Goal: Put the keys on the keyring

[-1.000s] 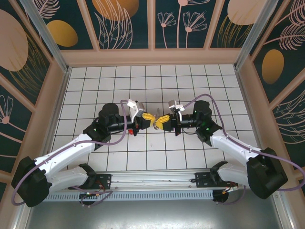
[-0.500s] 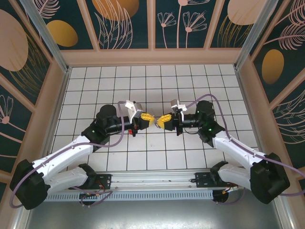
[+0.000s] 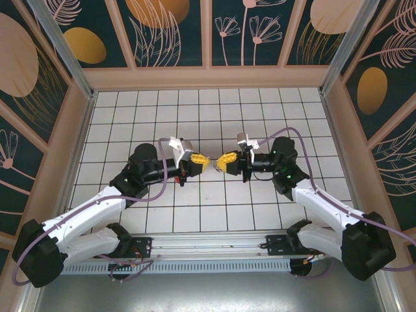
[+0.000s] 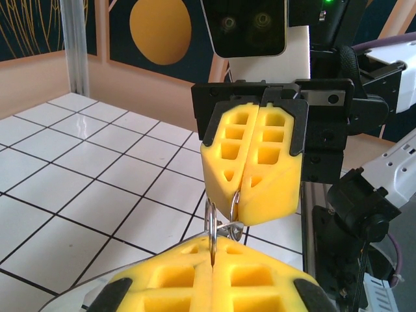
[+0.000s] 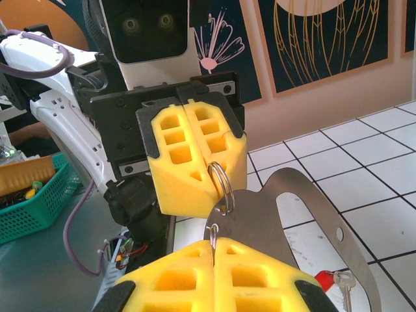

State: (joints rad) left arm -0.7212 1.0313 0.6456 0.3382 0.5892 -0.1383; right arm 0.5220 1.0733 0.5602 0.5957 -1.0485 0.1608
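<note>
Yellow foam pads meet tip to tip over the middle of the white tiles (image 3: 195, 110): left gripper (image 3: 200, 162) on one side, right gripper (image 3: 227, 160) on the other, with a small gap btwn them.

Vs 1 s ago: both wrists have rolled a bit, so the left cam block sits further left and the right cam block higher and further right. The right elbow has swung slightly outward. The right pads sat a touch lower than the left; now they're level. The grippers are still nose to nose.

Keyring (image 5: 221, 187) bridges the gap, clear of the tiles. Left wrist view: right gripper's pads are pressed together w/ silvery ring wire pinched at their lower seam. Left gripper's own pads are also together, ring wire running into the seam. So both are clamped on it, narrow.

Right wrist view: a grey band (image 5: 286, 208) w/ a small hole arcs off to the right from the ring. Key (image 5: 328, 281), red head and silver blade, lies on the tiles below, apart from the ring. Green basket (image 5: 32, 195) sits off-table at left.
</note>
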